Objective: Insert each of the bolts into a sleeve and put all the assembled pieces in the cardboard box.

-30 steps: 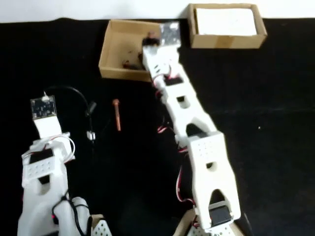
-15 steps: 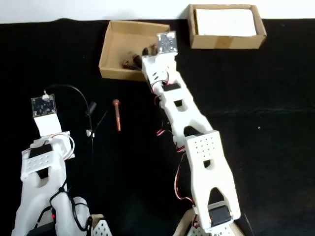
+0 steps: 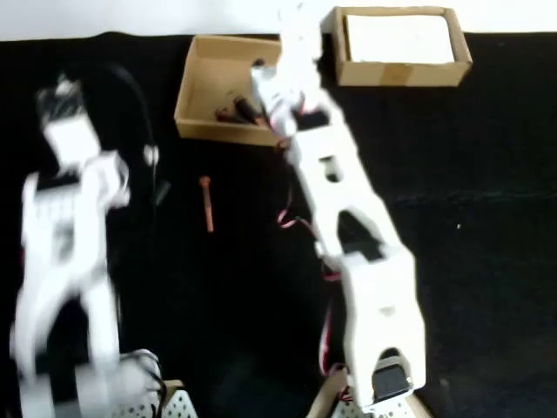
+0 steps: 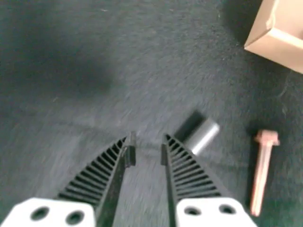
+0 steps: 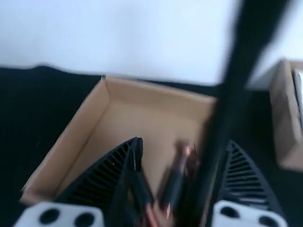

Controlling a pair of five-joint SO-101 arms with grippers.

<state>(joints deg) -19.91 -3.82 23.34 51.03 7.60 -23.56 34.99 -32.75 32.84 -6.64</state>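
A copper bolt (image 3: 206,202) lies on the black table, with a dark grey sleeve (image 3: 161,191) just to its left. In the left wrist view my left gripper (image 4: 147,144) hovers low beside the sleeve (image 4: 199,133), its fingers a narrow gap apart with nothing between them; the bolt (image 4: 262,171) lies to the right of the sleeve. My right gripper (image 5: 184,142) stands open above the cardboard box (image 5: 94,127). Assembled pieces (image 5: 176,176) lie on the box floor below it. From above, the right gripper (image 3: 258,91) is at the right side of the box (image 3: 196,83), and the pieces (image 3: 233,111) lie near its front wall.
A second cardboard box (image 3: 396,71) with white contents stands at the back right. A black cable (image 5: 236,71) crosses the right wrist view. The left arm (image 3: 65,218) reaches up the table's left side. A corner of the cardboard box (image 4: 279,35) shows past the sleeve.
The left arm has swung away from the table's front edge toward the sleeve. The right gripper has lifted a little above the box, and the assembled pieces still lie on its floor.
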